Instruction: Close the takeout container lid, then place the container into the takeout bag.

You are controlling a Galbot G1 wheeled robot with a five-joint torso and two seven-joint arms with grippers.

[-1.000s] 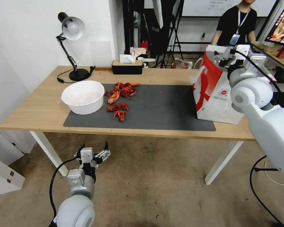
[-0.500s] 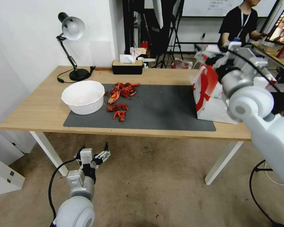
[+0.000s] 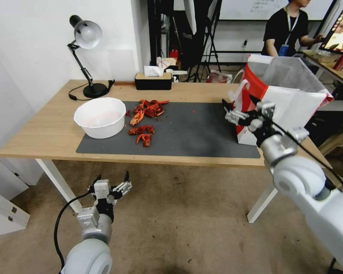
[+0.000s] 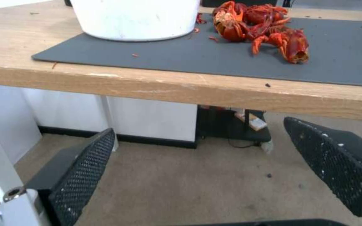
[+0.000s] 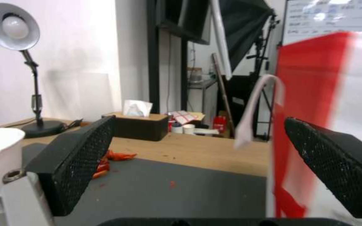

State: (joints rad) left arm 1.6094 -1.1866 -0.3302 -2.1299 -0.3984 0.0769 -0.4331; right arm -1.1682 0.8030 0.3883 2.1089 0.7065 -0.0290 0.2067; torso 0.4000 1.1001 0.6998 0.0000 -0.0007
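White paper takeout bag (image 3: 293, 102) with red sides stands upright at the right end of the wooden table (image 3: 45, 133), partly on the right edge of the dark grey mat (image 3: 194, 133); its mouth is open and a clear plastic liner (image 3: 289, 72) rises above the rim. One white handle (image 3: 238, 91) hangs over the red side facing the mat; right wrist view shows the same handle (image 5: 254, 106) against the red panel. Takeout container cannot be made out in any view, and the bag's interior is hidden from the head camera. Right gripper (image 3: 238, 112) hangs over the mat's right edge, just beside the bag's red side, below the rim; fingers (image 5: 80, 157) spread wide apart with nothing between them, and the table, mat and bag show through the gap. Left gripper (image 3: 112, 182) is parked low in front of the table's near edge, at about tabletop level, over the carpet (image 3: 179, 228); its fingers (image 4: 80, 175) likewise spread, nothing held. Round white bowl (image 3: 100, 116) sits on the mat's left part, with red crayfish shells (image 3: 145, 121) scattered just beside it toward the mat's middle; left wrist view shows the bowl (image 4: 135, 18) and shells (image 4: 265, 28) from just above table height. Black tissue box (image 3: 153, 80) and desk lamp (image 3: 85, 57) stand along the far edge of the table.
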